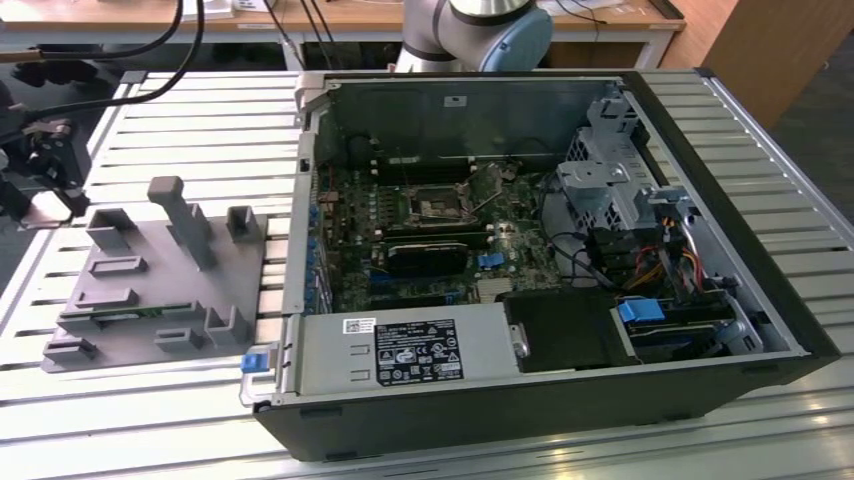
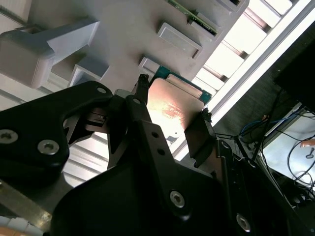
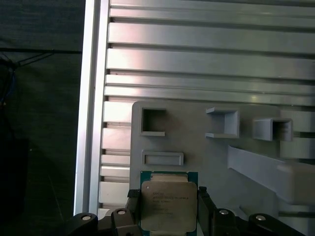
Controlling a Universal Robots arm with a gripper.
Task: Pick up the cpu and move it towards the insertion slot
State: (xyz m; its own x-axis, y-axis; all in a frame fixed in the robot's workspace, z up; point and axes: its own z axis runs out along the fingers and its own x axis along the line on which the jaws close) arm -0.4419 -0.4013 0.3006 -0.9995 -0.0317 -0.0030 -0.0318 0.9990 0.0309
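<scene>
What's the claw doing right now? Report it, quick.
claw: closed, holding the cpu by two opposite edges.

The tray [image 1: 140, 295] lies on the table [image 1: 187, 110], to the exterior view's left of the case [image 1: 561, 420]. The slot [image 1: 438, 207] sits inside the case, well apart from the tray. The cpu [image 3: 169, 201] sits clamped between the gripper [image 2: 173, 98] fingers, over the tray's edge.
</scene>
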